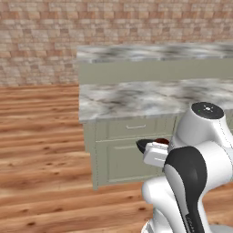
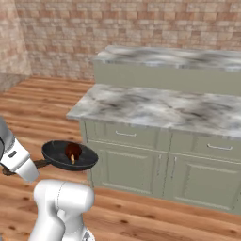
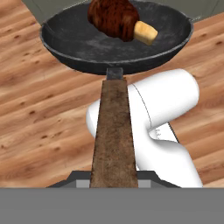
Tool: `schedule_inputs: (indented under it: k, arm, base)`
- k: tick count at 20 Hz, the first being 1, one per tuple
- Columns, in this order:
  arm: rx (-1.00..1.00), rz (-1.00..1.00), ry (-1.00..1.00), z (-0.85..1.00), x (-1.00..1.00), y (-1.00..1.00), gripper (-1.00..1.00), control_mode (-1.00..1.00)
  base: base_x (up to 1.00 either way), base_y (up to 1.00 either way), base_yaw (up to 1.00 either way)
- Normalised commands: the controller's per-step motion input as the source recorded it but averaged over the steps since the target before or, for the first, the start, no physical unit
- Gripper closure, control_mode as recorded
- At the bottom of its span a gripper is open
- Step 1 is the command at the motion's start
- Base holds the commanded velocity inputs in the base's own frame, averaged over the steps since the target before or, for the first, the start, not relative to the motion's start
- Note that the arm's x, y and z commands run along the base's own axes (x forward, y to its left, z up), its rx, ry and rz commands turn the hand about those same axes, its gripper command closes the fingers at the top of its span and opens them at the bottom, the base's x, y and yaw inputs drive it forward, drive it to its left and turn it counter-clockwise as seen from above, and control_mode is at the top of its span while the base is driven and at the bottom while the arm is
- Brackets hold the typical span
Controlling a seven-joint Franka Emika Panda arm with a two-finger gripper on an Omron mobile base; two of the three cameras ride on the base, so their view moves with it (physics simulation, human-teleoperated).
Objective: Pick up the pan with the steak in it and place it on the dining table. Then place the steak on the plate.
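The black pan (image 3: 87,43) hangs in the air over the wooden floor, level, with the reddish-brown steak (image 3: 114,17) lying in it. My gripper (image 3: 113,177) is shut on the near end of the pan's brown wooden handle (image 3: 113,127). From the right base view, the pan (image 2: 61,157) with the steak (image 2: 73,150) floats in front of the island's left end, and the gripper (image 2: 35,164) holds its handle. The dining table (image 2: 174,57), a high marbled counter, stands behind the island. The plate is out of view.
A marble-topped island (image 2: 155,109) with drawers and doors stands between me and the dining table (image 1: 154,52). Wooden floor (image 1: 41,136) stretches to the left. A brick wall (image 1: 45,36) closes the back. My own white arm (image 1: 200,159) blocks the lower right of the left base view.
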Motion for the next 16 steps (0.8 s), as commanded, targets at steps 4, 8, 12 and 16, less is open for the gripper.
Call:
schedule_inputs:
  k: [4, 8, 12, 16]
  arm:
    - [0.0, 0.0, 0.0, 0.0, 0.0, 0.0, 1.0, 1.0]
    - [0.0, 0.0, 0.0, 0.0, 0.0, 0.0, 1.0, 1.0]
    - [0.0, 0.0, 0.0, 0.0, 0.0, 0.0, 1.0, 1.0]
    - [0.0, 0.0, 0.0, 0.0, 0.0, 0.0, 1.0, 1.0]
  base:
    - [-0.09, 1.0, -0.03]
    - [-0.1, 1.0, -0.03]
    - [-0.12, 1.0, -0.03]
    - [-0.15, 1.0, -0.02]
